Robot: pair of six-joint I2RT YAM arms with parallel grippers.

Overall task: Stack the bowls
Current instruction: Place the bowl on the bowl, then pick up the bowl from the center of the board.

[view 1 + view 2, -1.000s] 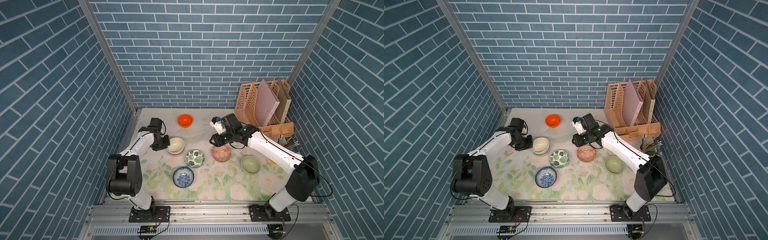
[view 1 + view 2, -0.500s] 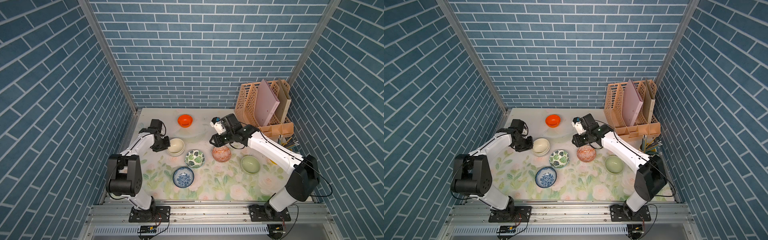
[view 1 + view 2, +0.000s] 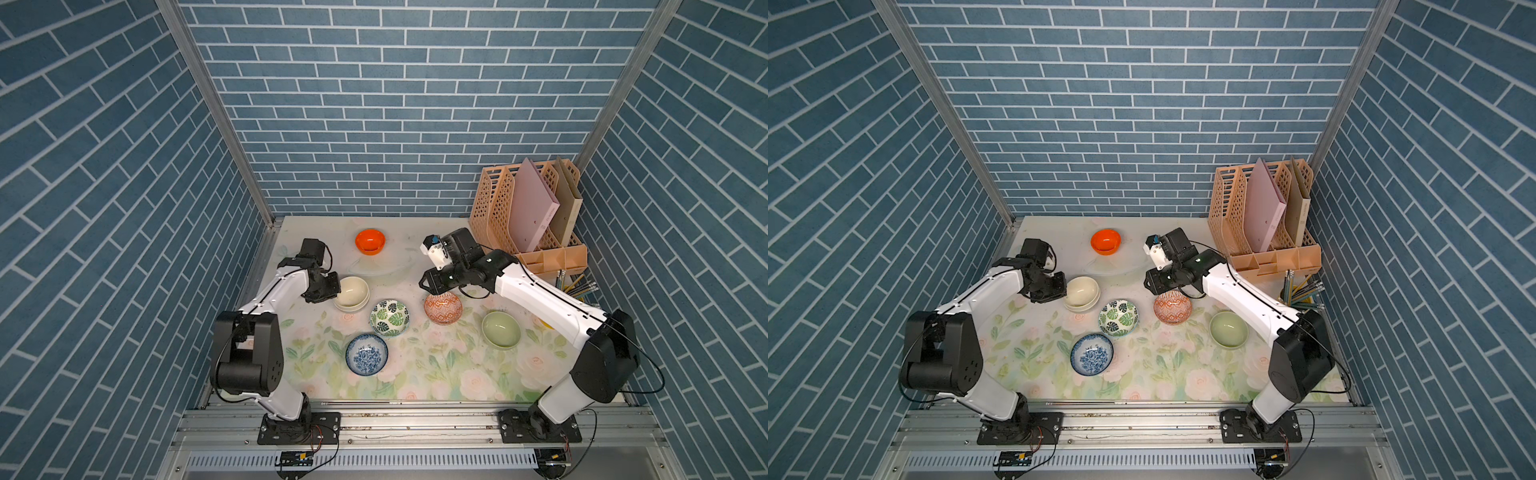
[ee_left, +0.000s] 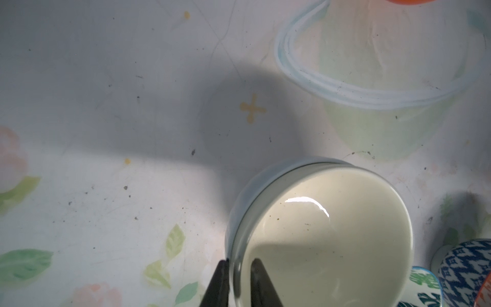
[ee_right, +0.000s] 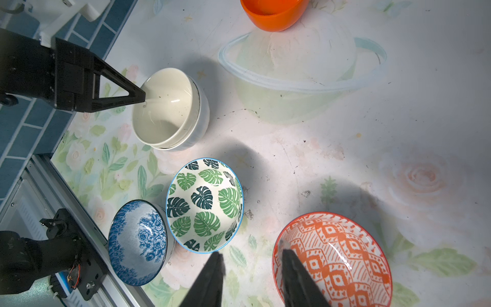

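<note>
Left gripper (image 4: 239, 261): jaws parted only slightly, astride the rim of the plain cream bowl (image 4: 318, 239). The inner finger stands clear of the wall, so nothing is gripped. The cream bowl sits nested, a little tilted, in the white bowl (image 5: 203, 119).

Right gripper (image 5: 251, 249): jaws wider apart, well above the rim of the orange-red geometric-pattern bowl (image 5: 332, 260); nothing held.

The other 4 stand singly on the floral table mat (image 3: 436, 374):
- glossy orange bowl (image 3: 370, 240), at the back
- green-leaf print bowl (image 3: 390, 318)
- blue-white floral bowl (image 3: 367, 354)
- pale green bowl (image 3: 501, 329)
</note>
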